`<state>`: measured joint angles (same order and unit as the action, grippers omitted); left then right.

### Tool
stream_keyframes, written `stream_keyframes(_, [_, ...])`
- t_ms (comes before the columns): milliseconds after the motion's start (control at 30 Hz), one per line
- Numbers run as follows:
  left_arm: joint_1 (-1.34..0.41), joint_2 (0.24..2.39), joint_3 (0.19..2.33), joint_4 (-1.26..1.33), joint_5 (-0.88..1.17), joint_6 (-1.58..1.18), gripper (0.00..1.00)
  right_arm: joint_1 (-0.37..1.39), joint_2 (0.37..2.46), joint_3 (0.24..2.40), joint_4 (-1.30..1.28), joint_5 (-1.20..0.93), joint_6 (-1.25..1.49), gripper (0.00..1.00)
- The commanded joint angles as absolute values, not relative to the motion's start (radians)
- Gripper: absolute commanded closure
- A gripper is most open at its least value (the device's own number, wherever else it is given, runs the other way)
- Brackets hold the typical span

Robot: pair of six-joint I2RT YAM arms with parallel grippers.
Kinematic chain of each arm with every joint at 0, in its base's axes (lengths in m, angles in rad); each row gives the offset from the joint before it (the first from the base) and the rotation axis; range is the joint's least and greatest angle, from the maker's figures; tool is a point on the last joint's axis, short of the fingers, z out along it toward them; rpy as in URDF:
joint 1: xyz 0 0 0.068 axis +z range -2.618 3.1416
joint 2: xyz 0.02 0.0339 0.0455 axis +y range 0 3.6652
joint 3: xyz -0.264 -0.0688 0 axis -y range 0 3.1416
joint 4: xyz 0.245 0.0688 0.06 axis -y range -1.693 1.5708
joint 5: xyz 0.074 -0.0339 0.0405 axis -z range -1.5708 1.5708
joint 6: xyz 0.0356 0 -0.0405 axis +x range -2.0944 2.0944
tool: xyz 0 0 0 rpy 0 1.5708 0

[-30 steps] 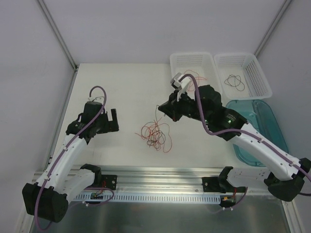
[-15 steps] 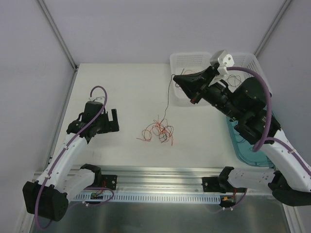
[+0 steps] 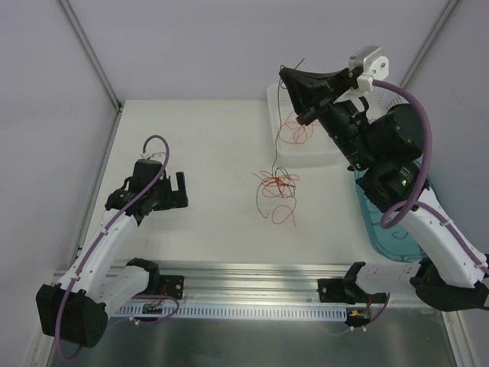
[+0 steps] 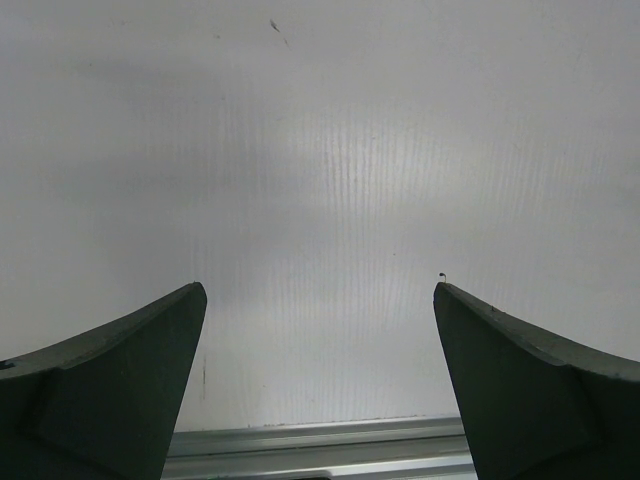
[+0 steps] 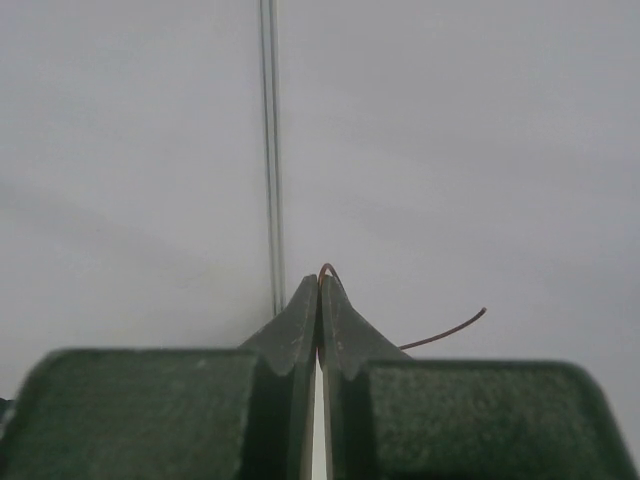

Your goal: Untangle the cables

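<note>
**A:** Top external view, entry one: right pincer (image 3: 284, 70)?

**B:** Raised above the far right of the worktop (image 3: 206, 138), jaws closed on one thin strand of the cables (image 3: 280, 183). The right wrist view shows the tips pressed together, with a reddish wire end (image 5: 445, 332) curling out beside them.

**A:** Entry two, the cables?

**B:** Strand runs down from the pincer to a red knot right of centre, with loops trailing below it. Cannot tell whether the knot rests on the worktop or hangs. Dark strands are too fine to tell from red ones.

**A:** Entry three, left pincer (image 3: 183, 191)?

**B:** Jaws spread wide and empty, low at the left, well apart from the cables. In the left wrist view its fingers are cut off at the bottom edge.

**A:** Containers?

**B:** White basket (image 3: 273, 95), mostly hidden behind the right arm. Teal tray (image 3: 376, 229), partly covered.
</note>
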<state>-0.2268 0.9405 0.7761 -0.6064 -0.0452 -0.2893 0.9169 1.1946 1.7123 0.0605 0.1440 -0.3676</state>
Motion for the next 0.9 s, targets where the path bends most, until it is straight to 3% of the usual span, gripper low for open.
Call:
stream_keyframes(0, [-0.216,0.924,0.778,-0.583,-0.003,-0.261,0.01,0.92,1.218,1.76,-0.052,0.127,-0.361,0.99])
stream_keyframes(300, [-0.216,0.922,0.769,-0.561,0.104,-0.265,0.01,0.919,1.078,1.173,-0.222,0.173,-0.14,0.99])
stream_keyframes(533, [-0.232,0.991,0.762,-0.523,0.285,-0.408,0.01,0.919,1.04,0.896,-0.425,0.368,0.066,0.99])
stream_keyframes(867, [-0.607,1.161,0.756,-0.256,0.14,-0.633,0.01,0.91,0.916,0.703,-0.535,0.457,0.201,0.94])
